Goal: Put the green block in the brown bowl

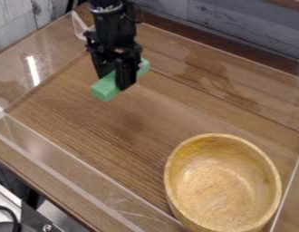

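The black gripper [117, 80], pointing down, clasps the small flat matte green block [112, 84] across its middle, above the wooden table [103, 136]; the block's long axis runs diagonally, lower-left to upper-right; the round tan wooden bowl [222, 185] sits well apart, lower right.

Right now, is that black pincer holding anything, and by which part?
Yes: the pincer holds the green block around its middle, lifted clear of the table, both ends sticking out.
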